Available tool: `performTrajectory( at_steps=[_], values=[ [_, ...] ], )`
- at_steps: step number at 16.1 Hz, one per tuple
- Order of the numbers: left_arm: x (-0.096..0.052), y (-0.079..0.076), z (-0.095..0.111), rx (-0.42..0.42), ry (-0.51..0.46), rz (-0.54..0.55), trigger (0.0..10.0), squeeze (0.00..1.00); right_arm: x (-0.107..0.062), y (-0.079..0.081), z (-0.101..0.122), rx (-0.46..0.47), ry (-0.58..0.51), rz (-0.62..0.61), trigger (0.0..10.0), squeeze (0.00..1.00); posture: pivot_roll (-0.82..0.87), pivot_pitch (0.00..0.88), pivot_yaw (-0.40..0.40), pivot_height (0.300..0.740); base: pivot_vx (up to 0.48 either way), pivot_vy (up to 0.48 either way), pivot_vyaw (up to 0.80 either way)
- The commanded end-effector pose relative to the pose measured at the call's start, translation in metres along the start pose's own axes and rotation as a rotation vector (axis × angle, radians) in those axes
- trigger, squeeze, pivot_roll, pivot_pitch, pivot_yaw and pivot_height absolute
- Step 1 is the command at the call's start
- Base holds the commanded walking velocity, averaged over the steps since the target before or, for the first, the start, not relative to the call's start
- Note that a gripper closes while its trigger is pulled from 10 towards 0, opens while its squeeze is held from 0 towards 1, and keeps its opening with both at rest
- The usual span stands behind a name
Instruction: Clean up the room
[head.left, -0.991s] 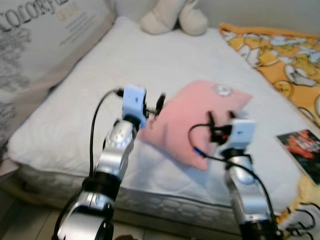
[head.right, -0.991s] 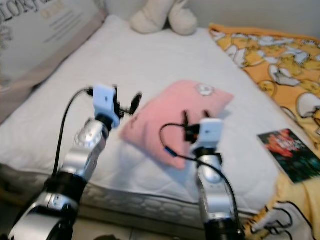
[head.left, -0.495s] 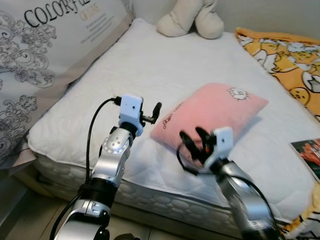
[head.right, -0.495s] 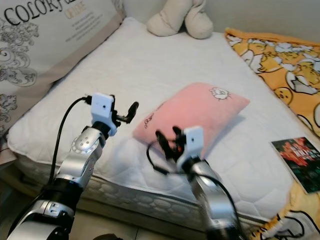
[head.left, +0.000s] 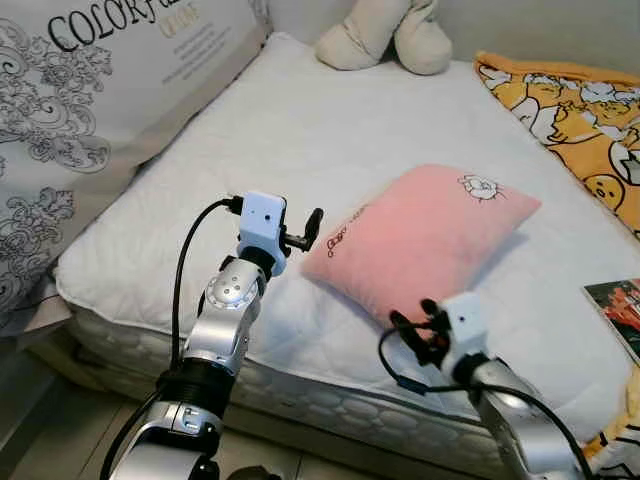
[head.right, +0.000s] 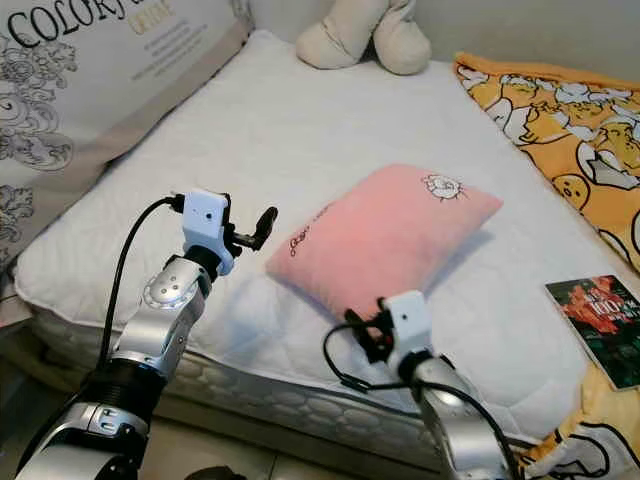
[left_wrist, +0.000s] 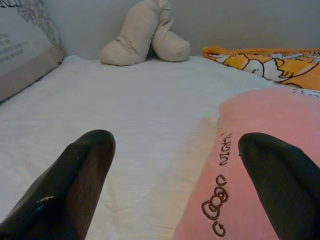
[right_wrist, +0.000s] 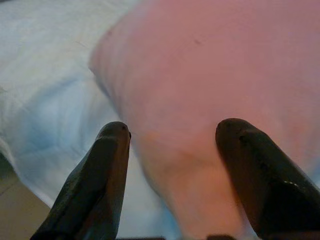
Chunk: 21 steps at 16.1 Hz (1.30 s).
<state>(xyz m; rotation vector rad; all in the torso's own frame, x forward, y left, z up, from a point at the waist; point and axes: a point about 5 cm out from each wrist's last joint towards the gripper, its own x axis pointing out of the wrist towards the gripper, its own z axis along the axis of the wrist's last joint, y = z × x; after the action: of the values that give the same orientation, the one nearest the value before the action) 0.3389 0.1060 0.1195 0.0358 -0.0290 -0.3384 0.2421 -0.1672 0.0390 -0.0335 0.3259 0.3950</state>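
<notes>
Right gripper (right_wrist: 172, 175) spread wide at near corner of pink pillow (head.left: 425, 238), holding nothing. Left gripper (left_wrist: 177, 185) also wide, at the pillow's embroidered edge. Pillow flat on white mattress (head.left: 250, 150); 1 plush toy (head.left: 385, 35) at far end, book (head.left: 618, 305) right.

White quilted mattress (head.left: 300, 130) filled most of room. Grey wall (left_wrist: 240, 22) behind bed head. Pale tiled floor (head.left: 60, 420) at bed's near edge. Soft, even light, no hard shadows.
</notes>
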Motion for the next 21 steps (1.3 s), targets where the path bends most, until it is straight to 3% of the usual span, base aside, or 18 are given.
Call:
performTrajectory(
  at_steps=[1,5,7,9,10,12,13,14,15,19,21],
  values=[
    [0.001,-0.002,0.003,0.007,-0.007,-0.013,10.0,0.00,-0.003,-0.008,0.002,-0.027,-0.006,-0.035,10.0,0.00,0.01,0.000,0.013,0.740,0.000,0.000,0.00],
    [0.002,-0.004,0.002,0.002,0.001,-0.019,10.0,0.00,-0.007,-0.035,-0.009,-0.085,0.033,-0.179,10.0,0.00,0.00,0.000,0.015,0.740,0.000,0.000,0.00],
    [0.002,-0.006,0.001,-0.001,0.006,-0.023,10.0,0.00,-0.012,-0.059,-0.011,-0.181,0.060,-0.313,10.0,0.00,0.00,0.000,0.015,0.740,0.000,0.000,0.00],
    [0.002,-0.006,0.000,-0.004,0.009,-0.021,10.0,0.00,-0.020,-0.082,-0.006,-0.220,0.040,-0.446,10.0,0.00,0.00,0.000,0.012,0.740,0.000,0.000,0.00],
    [0.002,-0.006,0.000,-0.005,0.009,-0.020,10.0,0.00,-0.018,-0.079,0.004,-0.205,-0.021,-0.425,10.0,0.00,0.01,0.000,0.012,0.740,0.000,0.000,0.00],
    [0.001,-0.005,0.000,-0.005,0.010,-0.018,10.0,0.00,-0.008,-0.056,0.021,-0.118,-0.141,-0.280,10.0,0.00,0.01,0.000,0.011,0.740,0.000,0.000,0.00],
    [0.001,-0.005,0.000,-0.004,0.011,-0.018,10.0,0.00,-0.003,-0.039,0.028,-0.065,-0.179,-0.178,10.0,0.00,0.01,0.000,0.011,0.740,0.000,0.000,0.00],
    [0.001,-0.005,0.000,-0.004,0.011,-0.017,10.0,0.00,0.002,-0.011,0.037,0.008,-0.201,-0.001,10.0,0.00,0.01,0.000,0.011,0.740,0.000,0.000,0.00],
    [0.001,-0.005,0.000,-0.005,0.010,-0.017,10.0,0.00,0.003,0.008,0.041,0.040,-0.201,0.116,10.0,0.00,0.01,0.000,0.010,0.740,0.000,0.000,0.00],
    [0.001,-0.007,0.000,-0.009,0.009,-0.018,10.0,0.00,-0.004,0.041,0.048,0.068,-0.191,0.341,10.0,0.00,0.01,0.000,0.005,0.740,0.000,0.000,0.00],
    [0.000,-0.009,-0.001,-0.013,0.012,-0.018,10.0,0.00,-0.002,0.038,0.019,0.028,-0.046,0.335,10.0,0.00,0.01,0.000,0.004,0.740,0.000,0.000,0.00]
  ],
)
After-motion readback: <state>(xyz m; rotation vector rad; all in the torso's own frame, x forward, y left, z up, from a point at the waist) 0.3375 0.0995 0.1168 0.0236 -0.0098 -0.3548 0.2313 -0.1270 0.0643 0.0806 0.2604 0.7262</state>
